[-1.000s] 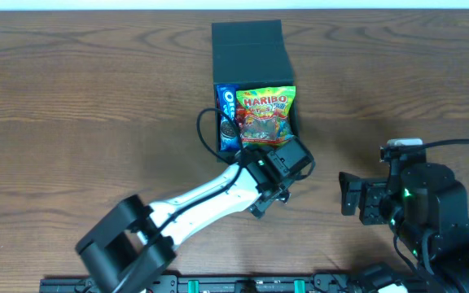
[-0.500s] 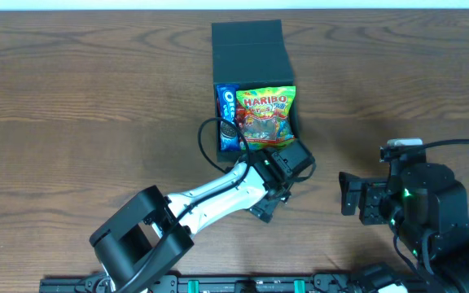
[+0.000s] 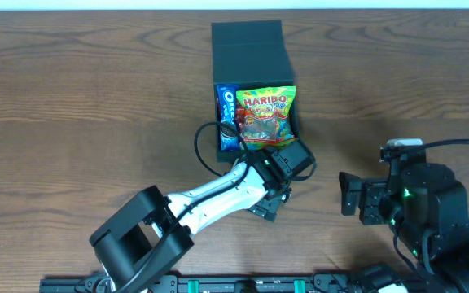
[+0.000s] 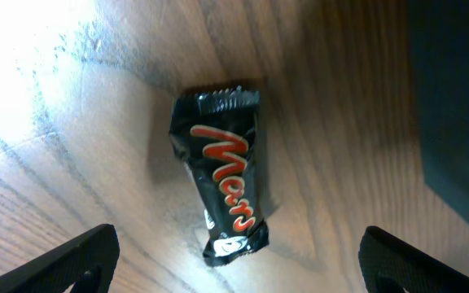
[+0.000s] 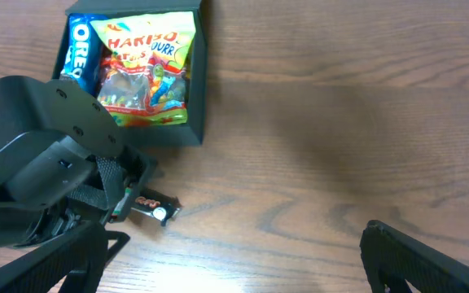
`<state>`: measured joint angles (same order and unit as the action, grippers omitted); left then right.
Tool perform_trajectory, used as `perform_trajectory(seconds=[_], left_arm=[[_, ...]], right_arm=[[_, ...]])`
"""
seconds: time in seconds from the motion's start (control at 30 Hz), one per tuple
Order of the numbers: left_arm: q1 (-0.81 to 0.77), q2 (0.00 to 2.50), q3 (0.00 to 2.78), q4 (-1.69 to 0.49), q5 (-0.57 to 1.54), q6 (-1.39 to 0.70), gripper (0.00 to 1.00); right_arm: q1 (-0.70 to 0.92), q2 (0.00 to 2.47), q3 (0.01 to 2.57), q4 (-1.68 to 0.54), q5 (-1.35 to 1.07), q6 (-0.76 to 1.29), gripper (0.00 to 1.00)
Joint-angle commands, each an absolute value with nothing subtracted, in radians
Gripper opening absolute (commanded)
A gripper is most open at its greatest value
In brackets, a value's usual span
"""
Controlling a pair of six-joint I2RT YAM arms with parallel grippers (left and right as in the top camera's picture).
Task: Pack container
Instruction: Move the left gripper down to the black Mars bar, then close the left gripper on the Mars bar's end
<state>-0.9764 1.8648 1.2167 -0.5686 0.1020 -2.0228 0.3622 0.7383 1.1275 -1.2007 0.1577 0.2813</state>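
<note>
1. The container [image 3: 248,49] stands at the far middle of the bench [image 3: 72,98]. Its flap lid is thrown back, so the mouth is free for loading from above.
2. Inside, an Oreo packet [image 3: 227,118] stands on edge along the left wall beside a Haribo bag [image 3: 265,115]. We judge little room remains, so another item would have to lie on top.
3. A Mars bar [image 4: 225,189] lies flat on the bench just in front of the container, apart from it.
4. The left arm [image 3: 218,195] hovers over that bar. The left jaws are spread wide and empty, one finger to each side, and we read this as lining up a pinch across its narrow width.
5. The right arm [image 3: 414,203] sits well apart at the right. The right jaws are wide open and hold nothing, out of the working lane.
</note>
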Motion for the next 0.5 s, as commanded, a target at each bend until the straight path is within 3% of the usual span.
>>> perform_trajectory(seconds=[0.0,0.47], left_arm=[[-0.975,1.877,1.211,-0.575,0.061,-2.067,0.95],[-0.969,1.91,1.211,-0.556,0.046,-2.083,0.95]], right_arm=[[0.366,0.738,1.131,-1.201,0.168,0.291,0.99],[0.366,0.738,1.131,-1.201,0.168,0.291,0.99]])
